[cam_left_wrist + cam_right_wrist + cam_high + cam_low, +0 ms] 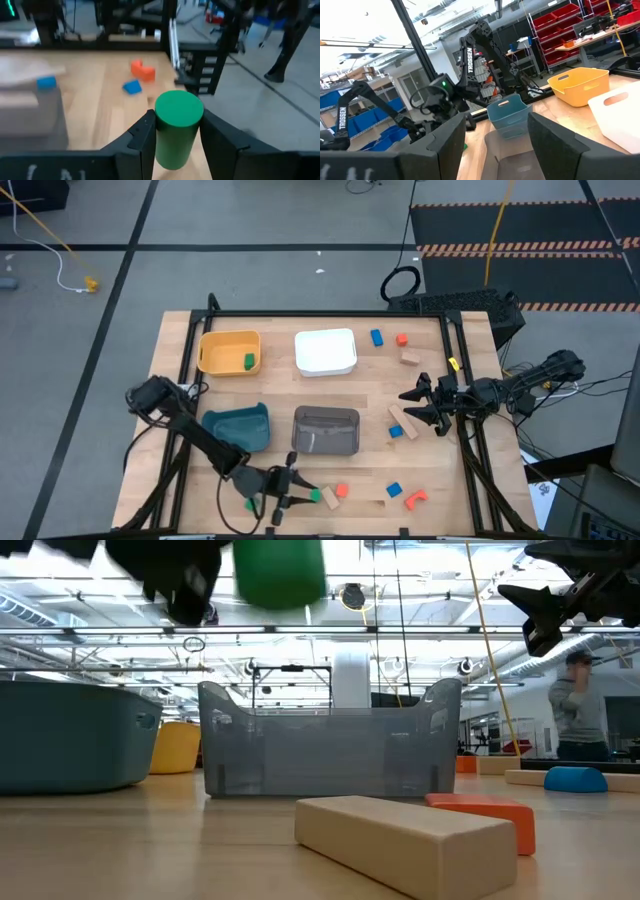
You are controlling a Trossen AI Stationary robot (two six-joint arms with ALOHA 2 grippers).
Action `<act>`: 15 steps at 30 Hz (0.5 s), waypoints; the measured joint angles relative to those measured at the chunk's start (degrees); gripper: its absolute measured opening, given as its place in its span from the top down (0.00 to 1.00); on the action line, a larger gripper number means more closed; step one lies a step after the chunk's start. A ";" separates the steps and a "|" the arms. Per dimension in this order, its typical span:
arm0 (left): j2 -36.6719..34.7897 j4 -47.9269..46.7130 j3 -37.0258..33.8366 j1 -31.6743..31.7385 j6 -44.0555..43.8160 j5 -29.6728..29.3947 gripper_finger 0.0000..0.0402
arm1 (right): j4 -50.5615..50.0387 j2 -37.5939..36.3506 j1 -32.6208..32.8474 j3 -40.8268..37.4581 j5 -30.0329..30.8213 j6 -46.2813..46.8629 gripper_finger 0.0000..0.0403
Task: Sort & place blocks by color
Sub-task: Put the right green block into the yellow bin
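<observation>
My left gripper [177, 119] is near the table's near edge [308, 495], shut on a green cylinder block [176, 125]. In the low view the cylinder [280, 572] hangs high above the table. My right gripper [418, 406] hovers open over the table's right part, above a tan bar [403, 420] and a blue block [396, 432]. Other blocks lie flat on the table: blue [376, 337], orange [401, 339], tan [410, 358], orange [342, 491], blue [394, 491] and an orange arch [416, 499]. One green block [248, 361] lies in the yellow bin [215, 352]. My left gripper pinches the green cylinder by its round side [172, 142], a little below its flat end [179, 107], between the two fingers [141, 142]. The fingers point toward the table's right. The cylinder is lifted clear of the table.
A white bin [326, 352], a teal bin [240, 426] and a grey bin [326, 430] stand mid-table, the grey one just beyond my left gripper. A tan bar [410, 835] and an orange block [480, 815] lie near the low camera. A person [580, 710] stands beyond the table.
</observation>
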 joint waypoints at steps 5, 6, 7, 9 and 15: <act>-5.34 -2.53 -0.02 0.00 4.84 -1.43 0.69 | 0.00 0.00 0.00 -0.01 -0.01 0.00 0.48; -6.68 -3.39 -0.02 0.02 5.41 -2.08 0.69 | 0.00 0.02 -0.01 0.00 0.00 0.00 0.48; -8.00 -4.98 -0.02 0.09 6.25 -3.09 0.69 | -0.01 0.02 -0.01 0.00 0.00 0.00 0.48; -10.68 -8.80 -0.02 0.15 8.11 -4.93 0.68 | 0.00 0.00 0.00 -0.01 0.00 0.00 0.48; -18.25 -22.98 -0.02 1.73 10.05 -15.32 0.67 | -0.02 0.02 0.00 0.00 0.00 0.00 0.48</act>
